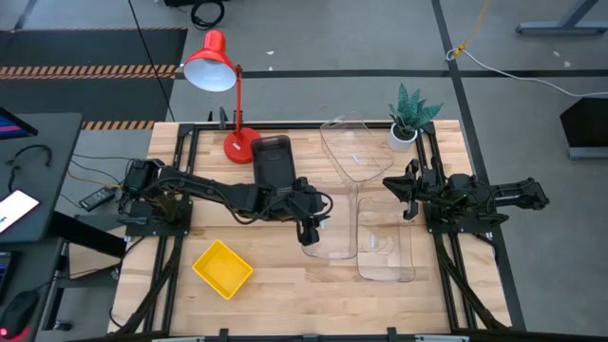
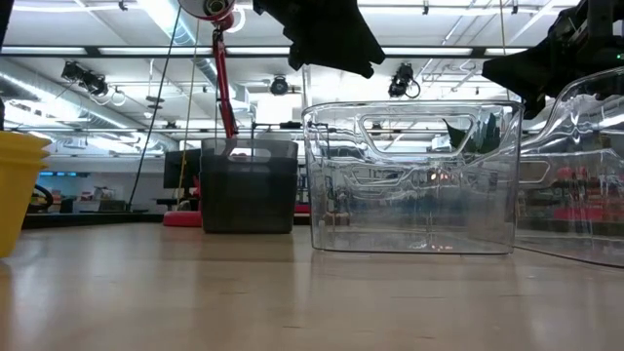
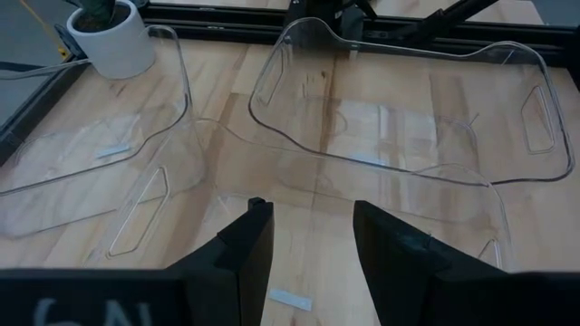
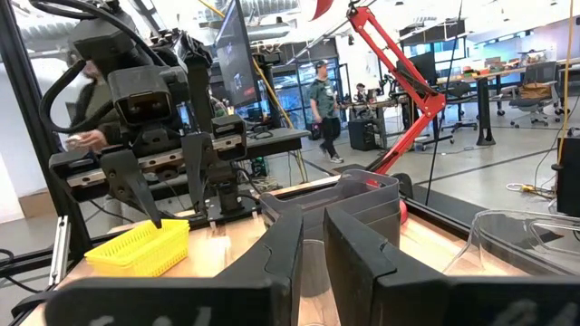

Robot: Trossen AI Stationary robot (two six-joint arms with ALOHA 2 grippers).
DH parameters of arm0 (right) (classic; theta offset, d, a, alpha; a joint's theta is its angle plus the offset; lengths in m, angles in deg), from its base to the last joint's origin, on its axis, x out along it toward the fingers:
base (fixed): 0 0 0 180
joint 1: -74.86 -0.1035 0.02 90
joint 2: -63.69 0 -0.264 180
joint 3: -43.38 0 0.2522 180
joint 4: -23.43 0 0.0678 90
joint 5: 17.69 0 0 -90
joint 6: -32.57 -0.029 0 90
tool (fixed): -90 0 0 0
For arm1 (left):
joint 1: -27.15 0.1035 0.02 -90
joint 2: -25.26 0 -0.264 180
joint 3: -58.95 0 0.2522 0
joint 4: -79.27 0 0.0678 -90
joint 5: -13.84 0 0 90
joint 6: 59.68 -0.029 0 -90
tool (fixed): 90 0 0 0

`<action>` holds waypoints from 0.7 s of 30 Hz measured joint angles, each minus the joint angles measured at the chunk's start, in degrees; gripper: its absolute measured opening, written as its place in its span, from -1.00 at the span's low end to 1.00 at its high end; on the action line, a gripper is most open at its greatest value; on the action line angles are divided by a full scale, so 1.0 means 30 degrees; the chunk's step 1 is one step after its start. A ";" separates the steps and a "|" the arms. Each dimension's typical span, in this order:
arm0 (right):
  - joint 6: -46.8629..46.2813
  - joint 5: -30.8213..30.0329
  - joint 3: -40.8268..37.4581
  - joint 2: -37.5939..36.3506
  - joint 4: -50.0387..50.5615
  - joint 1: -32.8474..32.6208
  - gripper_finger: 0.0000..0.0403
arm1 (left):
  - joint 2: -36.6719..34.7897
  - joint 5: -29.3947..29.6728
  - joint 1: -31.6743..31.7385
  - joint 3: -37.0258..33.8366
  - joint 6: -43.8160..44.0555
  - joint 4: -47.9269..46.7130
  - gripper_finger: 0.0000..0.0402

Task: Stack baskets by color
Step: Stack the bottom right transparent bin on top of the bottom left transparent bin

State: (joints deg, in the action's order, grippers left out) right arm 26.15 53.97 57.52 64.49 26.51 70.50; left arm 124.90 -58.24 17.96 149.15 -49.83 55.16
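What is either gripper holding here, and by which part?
Nothing is held. The left gripper hangs open above a clear basket, fingers apart with bare wood between them. The right gripper waits at the table's right side, holding nothing.

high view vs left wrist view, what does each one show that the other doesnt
Only the high view shows the yellow basket near the table's front left, the dark grey basket beside the red lamp, and both arms whole, with the right gripper waiting at the table's right side.

Only the left wrist view shows the left gripper's open fingers close up, with bare wood between them and a clear basket's wall just ahead.

Both show the three clear baskets, unstacked, and the potted plant.
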 joint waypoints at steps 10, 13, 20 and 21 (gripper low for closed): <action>0.0000 0.0004 0.0000 -0.0007 0.0007 0.0000 -0.73 | 0.0000 0.0004 -0.0001 0.0000 0.0592 0.0807 -0.20; 0.0000 -0.0004 -0.0006 0.0000 0.0001 0.0000 -0.73 | 0.0000 -0.0003 0.0006 -0.0007 0.0598 0.1556 -0.20; 0.0000 0.0004 -0.0001 -0.0007 -0.0007 0.0000 -0.73 | 0.0000 0.0013 0.0007 -0.0007 -0.1513 0.1704 -0.20; 0.0000 -0.0002 -0.0001 -0.0006 -0.0007 0.0000 -0.73 | 0.0000 0.0002 0.0005 -0.0007 -0.2014 0.1741 -0.20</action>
State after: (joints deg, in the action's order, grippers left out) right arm 26.15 53.97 57.52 64.47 26.49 70.50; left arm 124.90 -58.23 17.98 149.13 -55.88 60.38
